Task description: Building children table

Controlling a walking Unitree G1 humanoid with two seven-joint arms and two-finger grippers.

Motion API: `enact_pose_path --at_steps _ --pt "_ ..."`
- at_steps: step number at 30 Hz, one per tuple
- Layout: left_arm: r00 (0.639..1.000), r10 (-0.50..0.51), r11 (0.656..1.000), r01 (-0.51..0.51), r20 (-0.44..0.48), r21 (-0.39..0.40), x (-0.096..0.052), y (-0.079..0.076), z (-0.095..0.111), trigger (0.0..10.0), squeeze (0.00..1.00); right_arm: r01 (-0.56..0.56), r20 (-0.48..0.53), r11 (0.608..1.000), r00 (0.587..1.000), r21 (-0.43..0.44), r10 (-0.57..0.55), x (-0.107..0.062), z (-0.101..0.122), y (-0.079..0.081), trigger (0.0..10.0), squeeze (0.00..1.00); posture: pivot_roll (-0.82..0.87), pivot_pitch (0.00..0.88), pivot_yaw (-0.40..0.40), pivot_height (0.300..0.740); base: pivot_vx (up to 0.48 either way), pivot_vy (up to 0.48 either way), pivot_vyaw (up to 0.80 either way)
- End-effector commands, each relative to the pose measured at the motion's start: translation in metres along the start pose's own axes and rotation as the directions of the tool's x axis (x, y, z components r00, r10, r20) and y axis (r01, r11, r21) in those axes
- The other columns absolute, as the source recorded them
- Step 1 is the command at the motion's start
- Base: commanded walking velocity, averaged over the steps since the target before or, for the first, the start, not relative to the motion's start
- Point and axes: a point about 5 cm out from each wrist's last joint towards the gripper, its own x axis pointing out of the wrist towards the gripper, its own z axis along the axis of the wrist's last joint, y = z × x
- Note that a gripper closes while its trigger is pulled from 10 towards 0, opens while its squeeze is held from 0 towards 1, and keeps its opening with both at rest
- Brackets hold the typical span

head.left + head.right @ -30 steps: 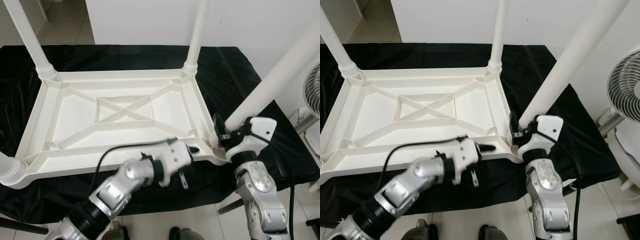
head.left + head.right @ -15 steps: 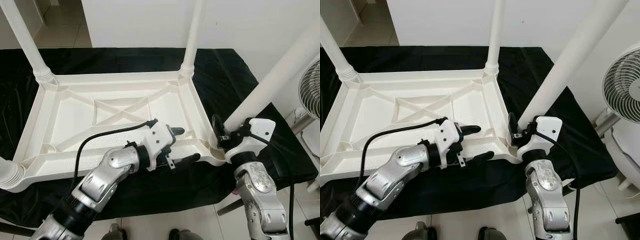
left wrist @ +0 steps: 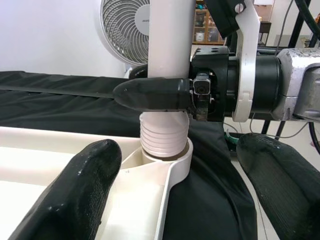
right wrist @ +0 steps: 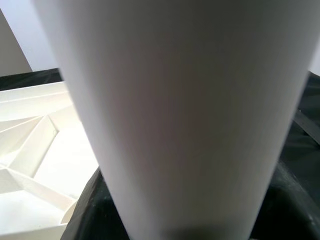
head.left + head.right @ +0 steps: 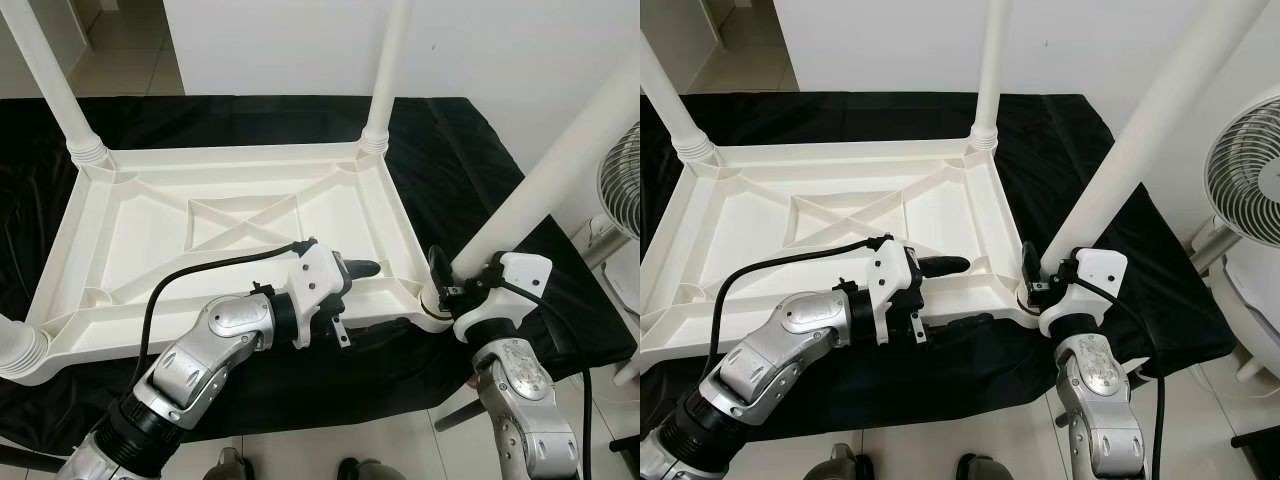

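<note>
The white plastic tabletop [image 5: 150, 245] lies upside down on a black cloth. My right gripper [image 5: 452, 288] is shut on a long white leg [image 5: 545, 175] that leans up to the right. In the left wrist view the leg's ribbed end [image 3: 164, 140] sits in the near right corner socket [image 3: 176, 167], with a right finger [image 3: 150, 94] across it. My left gripper [image 5: 958, 293] is open and straddles the near rim beside that corner, one finger [image 5: 943, 265] above the rim and one below. The same leg [image 4: 190, 115] is seen close up in the right wrist view.
Three more legs stand in the other corners: far left [image 5: 50, 85], far right [image 5: 385, 75], near left [image 5: 15, 345]. The black cloth [image 5: 455, 140] covers the support under the tabletop. A white fan [image 5: 1245, 170] stands at the right, a wall behind, tiled floor in front.
My left gripper opened, rose, and moved back to the left, away from the near right corner. The right gripper with the leg sank slightly.
</note>
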Motion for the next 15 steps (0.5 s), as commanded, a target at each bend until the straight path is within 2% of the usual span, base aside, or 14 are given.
enact_pose_path --at_steps 1,8,15 --pt "1.000 -0.026 1.000 0.026 0.013 0.006 0.000 -0.002 0.006 10.0 0.00 -0.001 -0.009 1.000 1.000 -0.007 0.001 -0.004 -0.002 0.000 10.0 0.00 0.01 0.122 -0.033 0.740 0.000 0.000 0.00" --pt "0.999 -0.026 1.000 0.026 0.023 0.008 0.002 -0.001 0.010 10.0 0.00 -0.023 -0.092 0.999 0.996 -0.045 0.019 -0.003 -0.018 0.004 10.0 0.00 0.00 0.123 -0.031 0.740 0.000 0.000 0.00" --pt "1.000 -0.012 1.000 0.012 0.012 0.008 0.000 0.002 0.010 10.0 0.00 -0.135 -0.135 0.975 0.984 -0.178 0.112 -0.003 -0.027 0.010 10.0 0.00 0.01 0.133 -0.033 0.740 0.000 0.000 0.00"
